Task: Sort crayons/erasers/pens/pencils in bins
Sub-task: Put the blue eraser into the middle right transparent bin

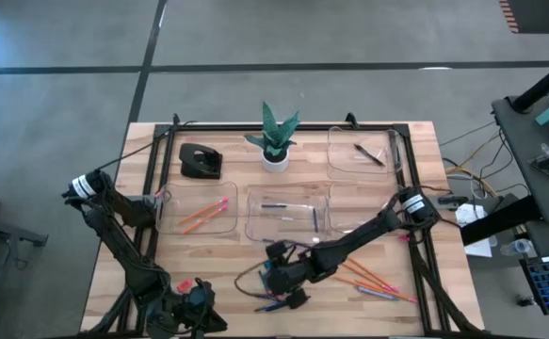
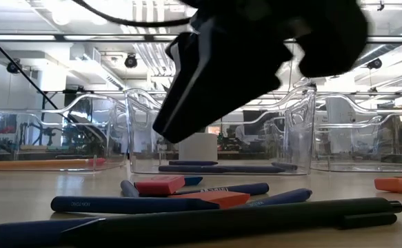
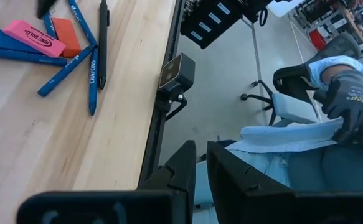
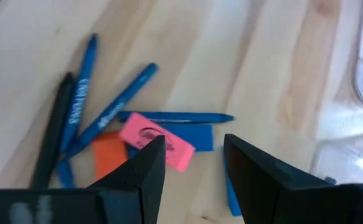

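My right gripper point(image 4: 193, 168) is open and hovers above a small pile near the table's near edge point(image 1: 276, 297), touching nothing. In the pile lie a pink eraser point(image 4: 157, 141), a blue eraser point(image 4: 190, 134), an orange eraser point(image 4: 108, 158), several blue crayons point(image 4: 117, 107) and a black pen point(image 4: 50, 127). In the low view the gripper point(image 2: 207, 89) hangs clear of the wood above the pink eraser point(image 2: 159, 184). Orange pencils point(image 1: 373, 280) lie on the table to the right. My left gripper point(image 3: 201, 168) is shut and empty at the near left edge point(image 1: 194, 318).
Clear bins stand across the middle: one with orange pencils point(image 1: 199, 212), one with dark sticks point(image 1: 288, 212), one beside it point(image 1: 354, 215), one far right with a pen point(image 1: 361, 151). A plant pot point(image 1: 274, 158) and a black desk object point(image 1: 199, 160) stand behind. A person's gloved hand point(image 3: 346, 102) shows beyond the near edge.
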